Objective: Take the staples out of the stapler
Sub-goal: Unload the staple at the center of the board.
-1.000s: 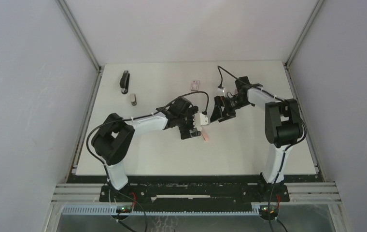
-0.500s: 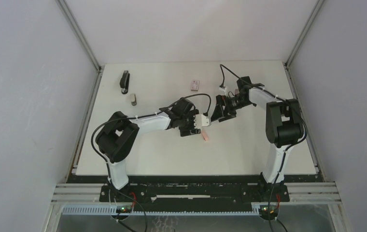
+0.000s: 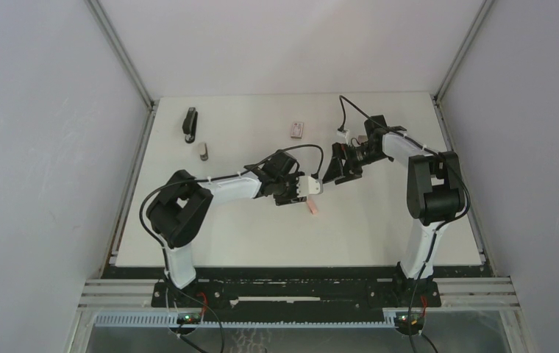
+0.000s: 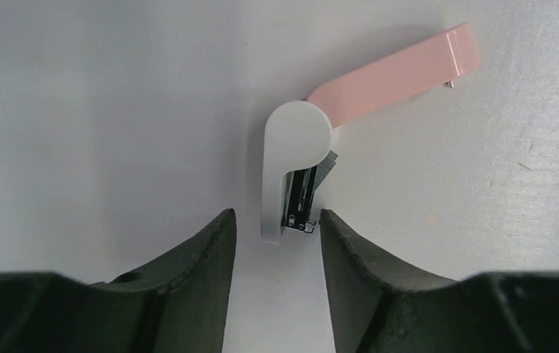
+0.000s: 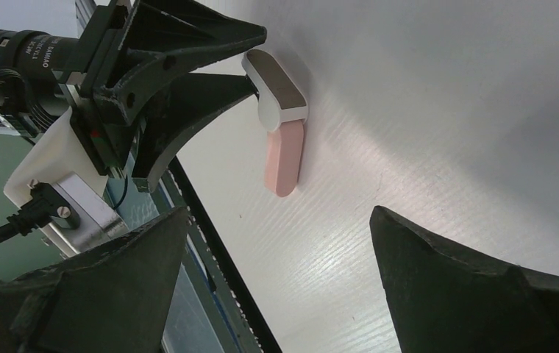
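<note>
- Right gripper [image 5: 278, 212] has hardly moved; left gripper [image 4: 276, 219] barely shifted.
- Left fingers [image 4: 214, 254] part-open, straddling stapler's white end, apparently not pinching.
- Staples [image 4: 327, 162]: grey strip in stapler's magazine [image 4: 298, 195], under raised pink lid [image 4: 398, 72].
- Right fingers wide, empty.
- Advice: clamp body first, then draw strip straight out.

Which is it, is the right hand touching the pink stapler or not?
Apart. The right wrist view shows a stretch of table between the right hand and the stapler, which lies well beyond its open fingers.
</note>
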